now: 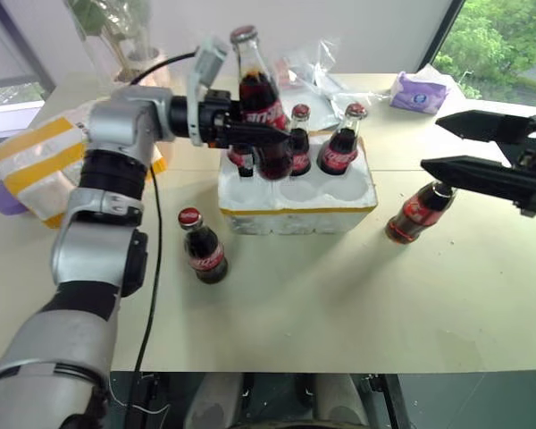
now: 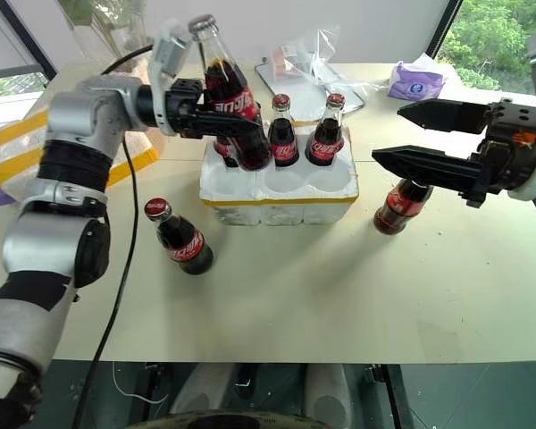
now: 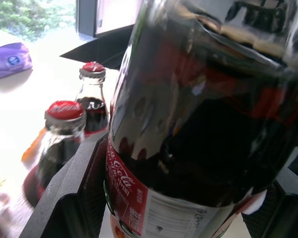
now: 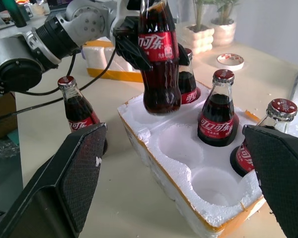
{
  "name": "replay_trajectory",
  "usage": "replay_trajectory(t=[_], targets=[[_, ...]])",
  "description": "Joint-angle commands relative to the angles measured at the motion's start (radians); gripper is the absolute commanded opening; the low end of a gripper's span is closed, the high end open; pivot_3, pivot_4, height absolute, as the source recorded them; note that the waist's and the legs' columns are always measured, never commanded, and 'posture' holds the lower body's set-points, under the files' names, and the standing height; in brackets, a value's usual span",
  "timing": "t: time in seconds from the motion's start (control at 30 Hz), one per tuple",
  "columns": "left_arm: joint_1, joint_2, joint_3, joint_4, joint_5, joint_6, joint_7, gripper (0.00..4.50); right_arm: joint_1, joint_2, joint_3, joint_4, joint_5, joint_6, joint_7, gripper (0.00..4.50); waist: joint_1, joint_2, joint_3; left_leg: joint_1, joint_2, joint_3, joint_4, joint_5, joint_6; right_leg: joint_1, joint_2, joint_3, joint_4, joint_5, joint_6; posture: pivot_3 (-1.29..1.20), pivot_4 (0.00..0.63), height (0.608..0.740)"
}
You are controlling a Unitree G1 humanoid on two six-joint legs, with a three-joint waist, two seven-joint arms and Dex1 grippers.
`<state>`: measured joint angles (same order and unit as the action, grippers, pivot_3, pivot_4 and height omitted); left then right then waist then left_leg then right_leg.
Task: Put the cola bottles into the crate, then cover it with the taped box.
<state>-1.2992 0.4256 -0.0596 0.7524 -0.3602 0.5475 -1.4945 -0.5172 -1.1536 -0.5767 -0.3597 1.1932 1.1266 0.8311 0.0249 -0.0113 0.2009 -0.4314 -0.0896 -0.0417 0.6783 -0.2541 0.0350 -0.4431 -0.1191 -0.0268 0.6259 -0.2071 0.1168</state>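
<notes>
The left gripper pinches a cola bottle around its labelled middle, one black finger on each side of the glass, and holds it upright in the air. Directly beneath that hand sits the crate, a white foam block with a yellow band along its top edge. The held bottle's base hangs above the crate's near-left corner, apart from the foam as the right wrist view shows it.

Behind and beside the gripping hand, three bottles stand in the crate's far row: one largely hidden behind the fingers, one in the middle, one at the far-right well. The near wells below the hand look open and white.

Below the left forearm, on the table, another bottle stands upright, well clear of the crate.

The right gripper hangs in the air with its two long fingers spread wide, holding nothing. Just under its lower finger a sixth bottle stands on the table beside the crate's right end.

Past the left elbow lies the taped box, white foam with yellow bands.
</notes>
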Motion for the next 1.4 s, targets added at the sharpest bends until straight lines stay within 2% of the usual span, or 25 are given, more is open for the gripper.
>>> replay_trajectory(t=[0.03, 0.3, 0.67, 1.07, 1.13, 1.2, 1.4], targets=[[-0.003, -0.011, 0.045, -0.015, -0.02, -0.047, 0.017, 2.82, -0.007, -0.021, -0.037, -0.01, 0.023, -0.016, -0.012, 4.5, -0.005, 0.0, 0.0, 0.0, 0.0, 0.0, 0.001, 0.0, 0.0, 0.0, 0.0, 0.0, 0.001, 0.0, 0.0, 0.0, 0.15, 0.738], [0.033, -0.065, 0.067, 0.015, -0.026, -0.098, 0.076, 2.82, 0.028, -0.026, -0.08, -0.023, 0.037, -0.01, -0.037, 4.5, -0.01, 0.0, 0.0, 0.0, 0.0, 0.0, 0.003, -0.001, 0.001, 0.0, -0.001, 0.0, 0.002, 0.0, 0.0, 0.0, 0.15, 0.738], [0.009, -0.135, 0.086, 0.124, -0.009, -0.178, 0.119, 2.82, 0.062, -0.03, -0.114, -0.041, 0.065, -0.008, -0.067, 4.5, -0.009, 0.0, 0.0, 0.0, 0.0, 0.001, 0.003, -0.001, 0.001, 0.0, -0.001, 0.0, 0.002, 0.0, 0.0, 0.0, 0.15, 0.738], [0.052, -0.11, 0.003, 0.141, 0.115, -0.313, 0.045, 2.82, 0.073, -0.027, -0.097, -0.047, 0.086, -0.024, -0.091, 4.5, -0.01, 0.0, 0.0, 0.0, 0.0, 0.001, 0.003, -0.001, 0.001, 0.0, -0.001, 0.0, 0.002, 0.0, 0.0, 0.0, 0.15, 0.738], [0.055, -0.099, -0.001, 0.135, 0.123, -0.314, 0.033, 3.88, 0.071, -0.024, -0.085, -0.046, 0.085, -0.029, -0.09, 4.5, -0.014, 0.0, 0.0, 0.0, 0.0, 0.001, 0.003, -0.001, 0.001, 0.0, -0.001, 0.0, 0.002, 0.0, 0.0, 0.0, 0.15, 0.738], [0.056, -0.089, 0.002, 0.13, 0.127, -0.318, 0.031, 4.48, 0.069, -0.02, -0.069, -0.044, 0.079, -0.038, -0.085, 4.5, -0.014, 0.001, 0.0, 0.0, 0.001, 0.001, 0.003, -0.001, 0.001, 0.0, 0.0, 0.001, 0.002, 0.0, 0.0, 0.0, 0.15, 0.738], [0.056, -0.042, 0.022, 0.104, 0.119, -0.312, 0.017, 4.48, 0.056, -0.028, 0.001, -0.028, 0.031, -0.086, -0.033, 4.5, -0.009, 0.001, 0.0, 0.0, 0.0, 0.001, 0.005, -0.001, 0.002, 0.0, -0.001, 0.0, 0.003, 0.0, 0.0, 0.0, 0.15, 0.738]])
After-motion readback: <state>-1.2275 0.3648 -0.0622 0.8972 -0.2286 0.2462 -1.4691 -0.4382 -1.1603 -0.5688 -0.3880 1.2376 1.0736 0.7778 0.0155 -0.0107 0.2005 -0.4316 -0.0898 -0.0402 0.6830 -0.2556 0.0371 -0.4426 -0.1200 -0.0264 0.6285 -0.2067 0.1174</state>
